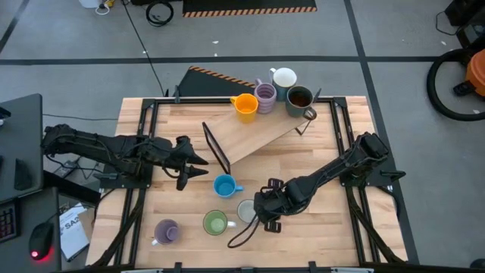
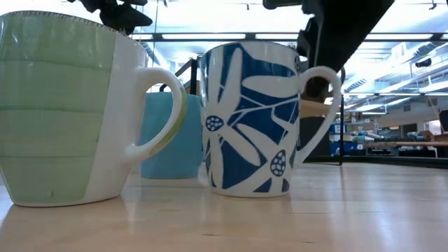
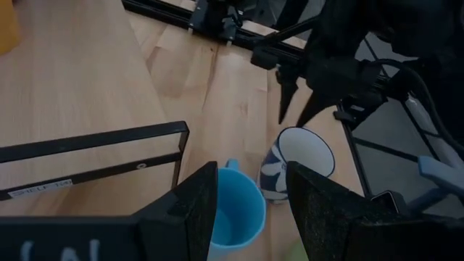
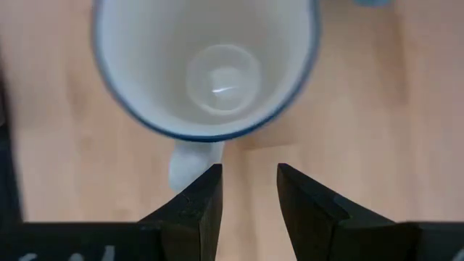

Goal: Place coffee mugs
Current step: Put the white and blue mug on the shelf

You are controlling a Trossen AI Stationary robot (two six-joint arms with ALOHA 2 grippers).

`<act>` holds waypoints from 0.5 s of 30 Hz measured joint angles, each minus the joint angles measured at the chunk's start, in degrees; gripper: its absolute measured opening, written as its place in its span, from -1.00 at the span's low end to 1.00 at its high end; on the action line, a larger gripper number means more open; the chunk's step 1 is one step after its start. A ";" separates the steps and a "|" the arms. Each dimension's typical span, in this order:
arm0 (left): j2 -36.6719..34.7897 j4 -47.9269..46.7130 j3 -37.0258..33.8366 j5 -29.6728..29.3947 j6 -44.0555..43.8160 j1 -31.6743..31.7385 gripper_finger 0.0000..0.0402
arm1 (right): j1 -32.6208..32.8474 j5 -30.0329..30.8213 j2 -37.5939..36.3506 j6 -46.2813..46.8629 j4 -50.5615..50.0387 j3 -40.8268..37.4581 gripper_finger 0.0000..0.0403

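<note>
From above, my right end effector [image 1: 261, 214] hangs low over the front middle of the wooden bench [image 1: 333, 227], just beside the white ceramic mug with blue flower pattern [image 1: 247, 210]; I judge it is lined up to work on this mug. My left end effector [image 1: 189, 163] waits at the left side, reaching toward the plain light blue mug [image 1: 223, 185], near a thin black metal frame [image 1: 216, 148] standing on a tilted wooden board [image 1: 258, 129]. Four more mugs stand grouped at the far edge of the board, probably the place for all: an orange one [image 1: 245, 105], a lilac one [image 1: 266, 96], a white one [image 1: 285, 77] and a dark grey-green one [image 1: 300, 99]. A pale green mug [image 1: 215, 223] and a second lilac mug [image 1: 166, 231] remain at the front. At bench height, the green mug [image 2: 66, 112] and the flowered mug [image 2: 255, 119] stand upright, apart. In my left wrist view, my fingers [image 3: 185, 210] are apart and empty above the light blue mug [image 3: 233, 210]. In my right wrist view, my fingers [image 4: 196, 203] are apart, holding nothing, just beside the handle of the flowered mug [image 4: 210, 72].
</note>
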 joint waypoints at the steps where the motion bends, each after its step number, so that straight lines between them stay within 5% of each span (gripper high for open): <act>1: 0.00 -0.03 0.00 0.00 0.01 0.00 -0.15 | 0.49 -0.44 0.00 0.47 0.56 -0.04 -0.32; 8: 0.00 -0.04 0.00 0.00 0.03 0.00 -0.15 | 3.84 -1.41 0.00 1.96 8.37 -0.05 -0.32; 15: 0.00 0.10 0.00 0.00 0.01 0.02 -0.15 | 4.62 -11.47 -0.04 -1.52 5.72 3.22 -0.32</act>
